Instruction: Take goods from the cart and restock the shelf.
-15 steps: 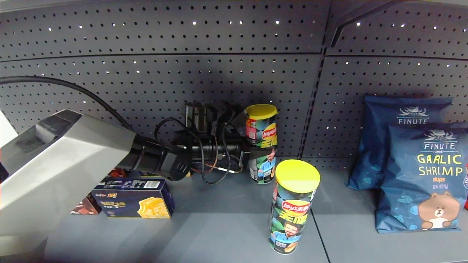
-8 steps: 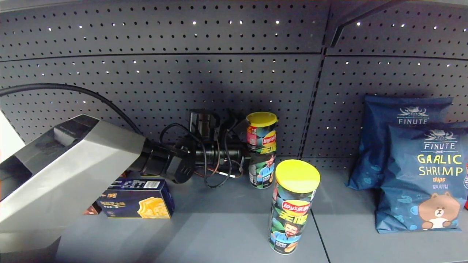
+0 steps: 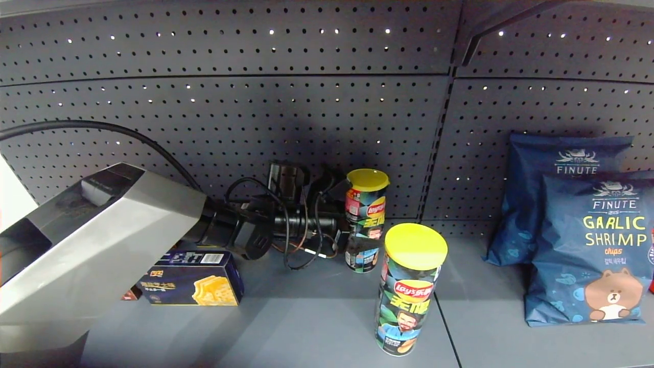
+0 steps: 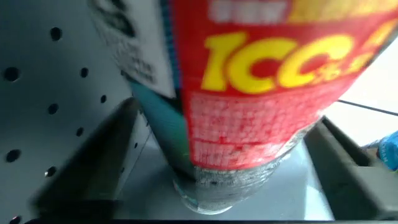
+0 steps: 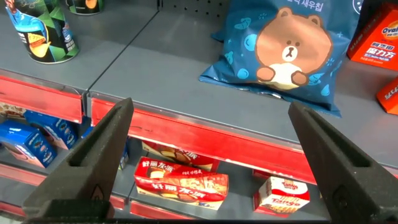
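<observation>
Left gripper is deep inside the grey metal shelf. Its fingers are opening on either side of a tall cardboard chip can with a yellow plastic lid. The can is upright at the back, just before the perforated pegboard wall. Its base looks to be at deck level, but contact cannot be confirmed.

Likely reason for the spot: it lines up behind a second yellow-lidded can standing free at the front, making a row. Judged step: setting down, release under way.

Right gripper hangs outside the shelf's red front rail, fingers spread wide, holding nothing. Presumably parked clear.

Labels: both cans carry a red oval logo, yellow-green lettering and a printed figure. The left wrist view shows large yellow characters on red. Dark blue snack bags at right bear white and yellow lettering and a cartoon bear. A navy carton with a yellow cracker picture lies at left, beside the arm.
</observation>
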### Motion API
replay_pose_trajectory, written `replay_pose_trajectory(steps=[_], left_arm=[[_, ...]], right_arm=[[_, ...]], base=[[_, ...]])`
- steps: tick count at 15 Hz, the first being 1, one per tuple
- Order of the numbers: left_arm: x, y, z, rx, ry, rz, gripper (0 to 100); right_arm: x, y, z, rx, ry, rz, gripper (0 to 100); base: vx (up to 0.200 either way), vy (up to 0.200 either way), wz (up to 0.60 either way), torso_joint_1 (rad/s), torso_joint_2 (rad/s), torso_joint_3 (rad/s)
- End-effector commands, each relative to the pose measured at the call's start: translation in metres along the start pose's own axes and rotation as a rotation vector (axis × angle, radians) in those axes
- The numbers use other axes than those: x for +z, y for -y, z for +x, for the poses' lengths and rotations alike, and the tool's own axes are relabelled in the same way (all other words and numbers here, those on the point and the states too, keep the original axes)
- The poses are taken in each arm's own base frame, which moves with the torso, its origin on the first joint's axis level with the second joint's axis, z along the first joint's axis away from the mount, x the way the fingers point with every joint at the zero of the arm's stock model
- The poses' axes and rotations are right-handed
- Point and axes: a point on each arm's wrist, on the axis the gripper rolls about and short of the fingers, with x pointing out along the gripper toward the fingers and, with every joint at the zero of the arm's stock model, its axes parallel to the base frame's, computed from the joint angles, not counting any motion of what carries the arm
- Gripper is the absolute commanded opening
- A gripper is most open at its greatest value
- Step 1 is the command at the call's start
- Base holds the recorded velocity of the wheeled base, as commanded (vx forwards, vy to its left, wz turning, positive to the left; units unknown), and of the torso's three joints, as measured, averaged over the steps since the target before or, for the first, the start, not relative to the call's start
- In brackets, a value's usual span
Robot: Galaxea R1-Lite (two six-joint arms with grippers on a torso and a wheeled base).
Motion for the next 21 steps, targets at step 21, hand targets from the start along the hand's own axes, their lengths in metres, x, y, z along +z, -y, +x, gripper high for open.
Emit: replay_pose_trajectory(steps=[21], left_arm=[[0.028, 0.074, -0.120, 0.235, -0.006, 0.018, 100]], right_arm=[[0.000, 0.000, 0.000, 0.002, -0.001, -0.001, 100]], base=[[0.000, 0.000, 0.00, 0.000, 0.00, 0.000]])
